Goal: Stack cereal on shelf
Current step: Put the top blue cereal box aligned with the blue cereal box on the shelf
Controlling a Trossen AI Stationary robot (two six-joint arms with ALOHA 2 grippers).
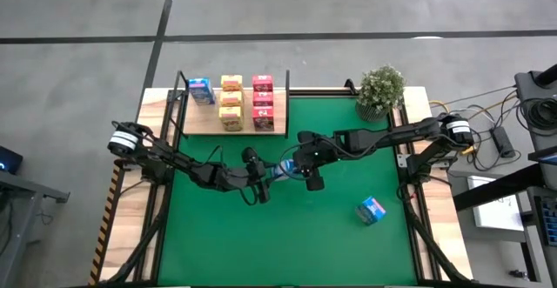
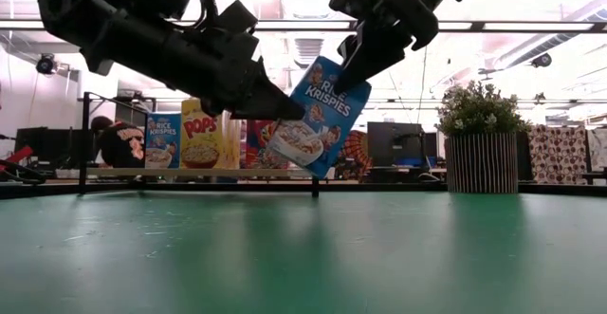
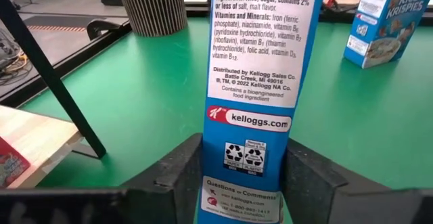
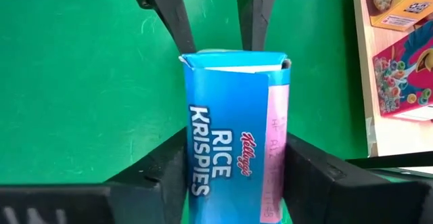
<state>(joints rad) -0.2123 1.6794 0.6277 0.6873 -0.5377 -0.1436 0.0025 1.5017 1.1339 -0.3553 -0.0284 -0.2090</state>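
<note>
Shelf [image 1: 202, 123] at far left of mat [image 1: 218, 244], plant [image 1: 380, 90] at far right corner. On shelf: one box [image 1: 201, 90] at left, column of three [image 1: 231, 102] in middle, column of three [image 1: 263, 102] at right. Mid-mat, box [image 2: 318, 117] off surface between left gripper [image 1: 258, 184] and right gripper [image 1: 300, 171]. Lone box [image 1: 372, 210] on mat, near right.

Blue cereal box [image 2: 318, 115] at frame centre, front printed "RICE KRISPIES"; narrow side [image 3: 254, 82] printed "Ingredients: Rice, sugar", "Distributed by Kellogg Sales Co.", "kelloggs.com". Same name on blue box [image 2: 162, 140] at left of shelf and on another [image 3: 379, 21] at upper right. "POPS" on yellow box [image 2: 200, 136].
</note>
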